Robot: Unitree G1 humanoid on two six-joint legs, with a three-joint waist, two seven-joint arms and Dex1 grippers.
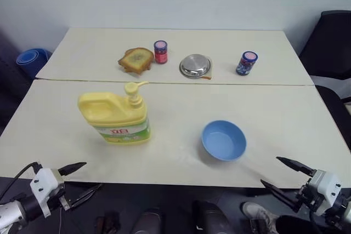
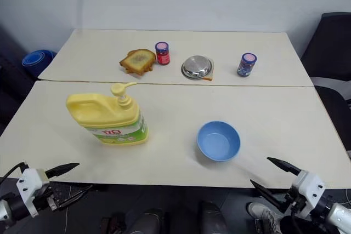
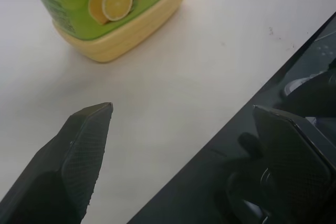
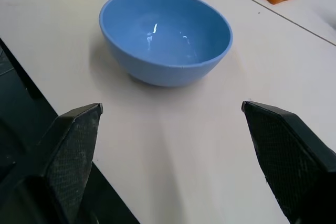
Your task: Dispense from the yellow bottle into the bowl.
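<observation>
The yellow bottle [image 1: 116,119] stands upright on the near table, left of centre, its pump spout turned to the right. To its right sits the light-blue bowl [image 1: 223,140], with nothing visible inside it [image 4: 167,35]. My left gripper [image 1: 86,177] hangs open at the table's front edge, below and left of the bottle, whose green lemon label [image 3: 110,3] faces it. Over the front edge at the right, my right gripper [image 1: 279,172] is open too, nothing between its fingers, and the bowl lies just ahead of it.
On the far table are a slice of toast [image 1: 136,59], a red-labelled jar [image 1: 160,51], a small steel bowl [image 1: 195,65] on another toast slice, and a blue jar [image 1: 247,63]. A seam [image 1: 175,83] joins both tables. A black chair [image 1: 332,47] stands at the right.
</observation>
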